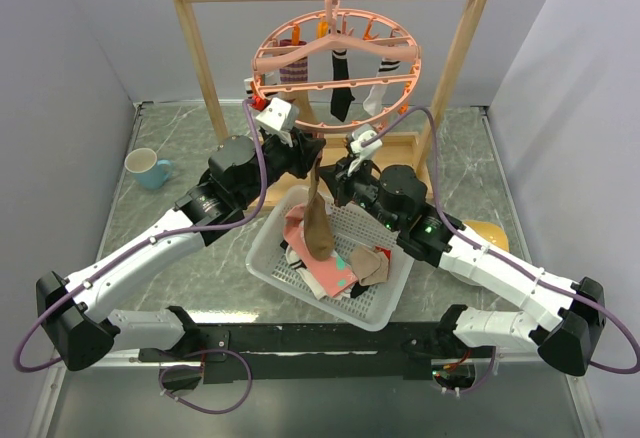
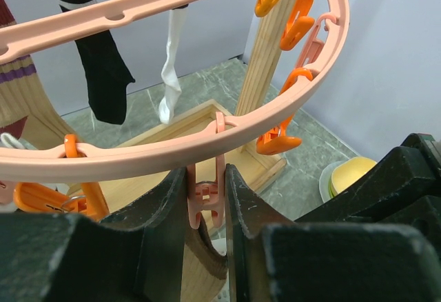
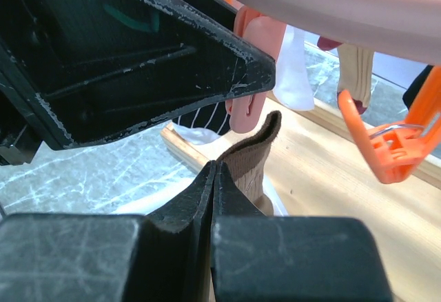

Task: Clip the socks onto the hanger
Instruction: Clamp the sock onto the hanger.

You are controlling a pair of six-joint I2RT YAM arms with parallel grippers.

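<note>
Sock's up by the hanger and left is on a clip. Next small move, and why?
Probably lift the right gripper slightly so the tan sock cuff enters the pink clip. The left gripper jaws pinch that clip, and the cuff sits right by its lower end, not yet inside.

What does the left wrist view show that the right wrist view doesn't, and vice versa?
Left wrist only: the left hand closed on a pink clip from both sides, a yellow object beyond. Right wrist only: the right hand shut on the tan sock, its cuff just below that clip. Both: the pink clip, the hanger ring, orange clips.
</note>
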